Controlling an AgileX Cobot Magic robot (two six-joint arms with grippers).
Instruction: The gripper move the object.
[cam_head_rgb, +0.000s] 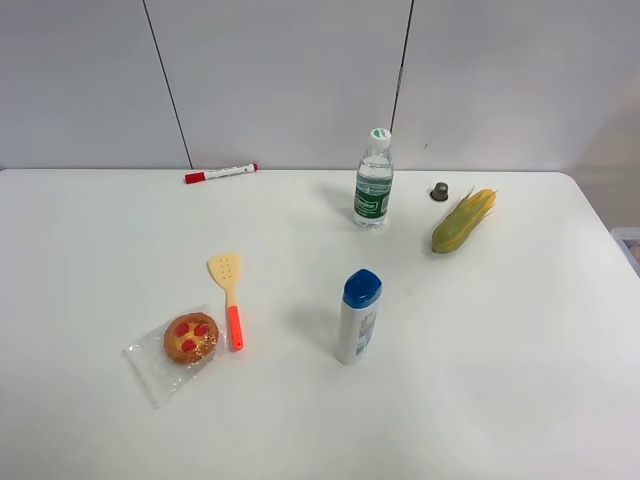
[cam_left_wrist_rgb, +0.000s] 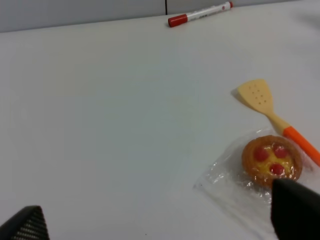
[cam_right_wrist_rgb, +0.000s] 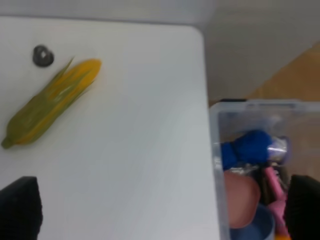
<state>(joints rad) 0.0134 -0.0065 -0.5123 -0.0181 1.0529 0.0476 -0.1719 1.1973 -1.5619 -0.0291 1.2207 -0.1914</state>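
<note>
Right wrist: object far from fingers.

Tiny grey-brown capsule upright on table, just beside corn.

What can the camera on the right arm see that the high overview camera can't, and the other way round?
Only the right wrist view shows the inside of a clear bin beside the table, holding toys, and the right tool, wide open. Only the high view shows the marker, water bottle, blue-capped bottle, spatula and wrapped tart. Both show the corn and the tiny cup beside its tip.
</note>
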